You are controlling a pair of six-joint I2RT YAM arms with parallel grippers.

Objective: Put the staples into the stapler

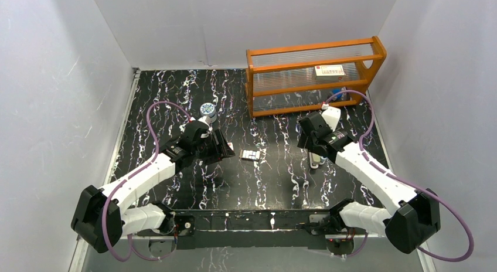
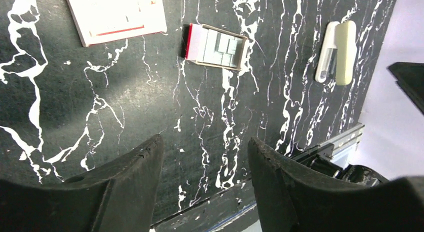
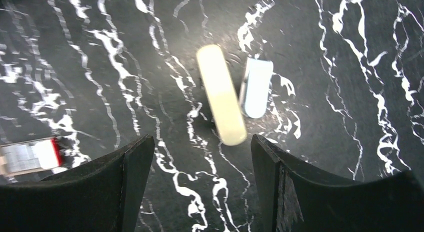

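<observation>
Both pincers stand wide and empty: the left pincer [image 2: 205, 149] hangs over bare table [image 2: 125, 107], the right pincer [image 3: 200, 142] over the stapler [image 3: 221, 94]. The staples [image 2: 220, 47] lie in their open box [image 2: 191, 41] mid-table. Pick-up is under way; next, the right must close on the stapler. The stapler appears open, though the view is blurred.

Stapler [image 3: 221, 94]: one
Light-blue piece [image 3: 256, 87]: one
Staples [image 2: 220, 46]: one bunch, maybe five or six little blocks, hard to count
Red-and-white box [image 2: 192, 41]: one
White packet [image 2: 115, 14]: one
Orange rack [image 1: 380, 55]: one
Small round thing [image 1: 207, 109]: one
Robot arms: two, left arm [image 1: 140, 178] and right arm [image 1: 369, 166]
Purple cables [image 1: 153, 116]: two
</observation>
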